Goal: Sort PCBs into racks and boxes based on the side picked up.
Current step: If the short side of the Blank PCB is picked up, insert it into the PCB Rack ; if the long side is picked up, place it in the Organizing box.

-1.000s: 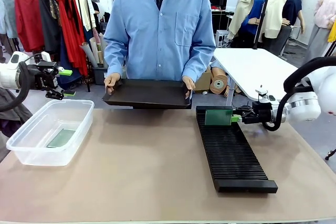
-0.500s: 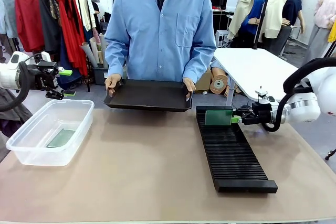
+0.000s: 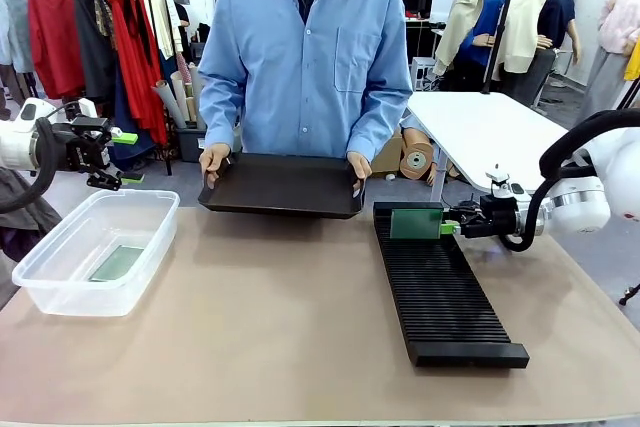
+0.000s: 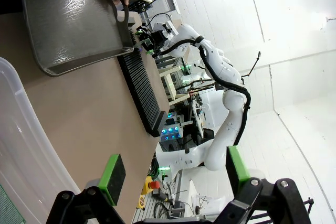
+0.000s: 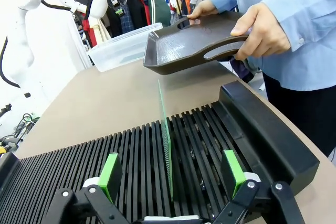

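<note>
- PCB [image 3: 415, 223] in the rack [image 3: 440, 287] stands upright on edge in a slot near the far end; seen edge-on by the right wrist camera [image 5: 166, 145], it is a very thin green sheet.
- It looks light and stiff, so I judge it needs little grip force but could tip or jam if pushed off the slot line. The best hold is likely on its free edges, pads flat on both faces.
- Right gripper [image 5: 170, 174] sits just to the right of that board, green pads spread wide to either side of it, touching nothing.
- A second PCB [image 3: 117, 263] lies flat on the floor of the box [image 3: 60, 292], pale grey-green face up; flat and thin like that, it would be hard to get fingers under.
- Left gripper [image 4: 173, 174] hangs above the box's far edge, pads wide apart and empty.
- The person [image 3: 305, 47] holds a black tray [image 3: 283, 183] by both ends above the table's far edge; its surface looks bare.
</note>
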Controlling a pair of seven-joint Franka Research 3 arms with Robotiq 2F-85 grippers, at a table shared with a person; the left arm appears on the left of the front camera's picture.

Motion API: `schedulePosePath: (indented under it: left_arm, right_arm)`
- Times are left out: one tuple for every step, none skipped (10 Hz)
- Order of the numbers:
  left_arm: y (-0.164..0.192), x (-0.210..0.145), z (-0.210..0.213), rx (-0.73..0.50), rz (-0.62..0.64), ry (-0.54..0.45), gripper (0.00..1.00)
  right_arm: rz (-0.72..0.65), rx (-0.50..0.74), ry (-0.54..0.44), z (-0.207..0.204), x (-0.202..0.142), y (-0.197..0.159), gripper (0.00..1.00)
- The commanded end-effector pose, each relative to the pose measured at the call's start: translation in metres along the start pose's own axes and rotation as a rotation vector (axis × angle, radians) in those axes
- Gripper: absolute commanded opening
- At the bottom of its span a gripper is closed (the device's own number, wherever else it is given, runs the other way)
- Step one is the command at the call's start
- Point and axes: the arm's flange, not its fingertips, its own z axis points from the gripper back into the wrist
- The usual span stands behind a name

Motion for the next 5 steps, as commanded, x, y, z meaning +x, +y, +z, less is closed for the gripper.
schedulePosePath:
  left_arm:
    - [-0.0015,0.0003,0.0012,-0.005,-0.003,-0.002,1.00]
    - [-0.0015,0.0003,0.0012,-0.005,-0.003,-0.002,1.00]
    - [-0.0015,0.0003,0.0012,-0.005,-0.003,-0.002,1.00]
    - [-0.0015,0.0003,0.0012,-0.005,-0.003,-0.002,1.00]
    - [-0.0015,0.0003,0.0012,-0.005,-0.003,-0.002,1.00]
  right_arm:
    - [0.005,0.002,-0.002,-0.0005,0.0032,0.0004,1.00]
    - [0.005,0.002,-0.002,-0.0005,0.0032,0.0004,1.00]
    - [0.005,0.002,-0.002,-0.0005,0.0032,0.0004,1.00]
    - [0.005,0.002,-0.002,-0.0005,0.0032,0.0004,1.00]
    - [0.000,0.000,0.000,0.0000,0.0000,0.0000,1.00]
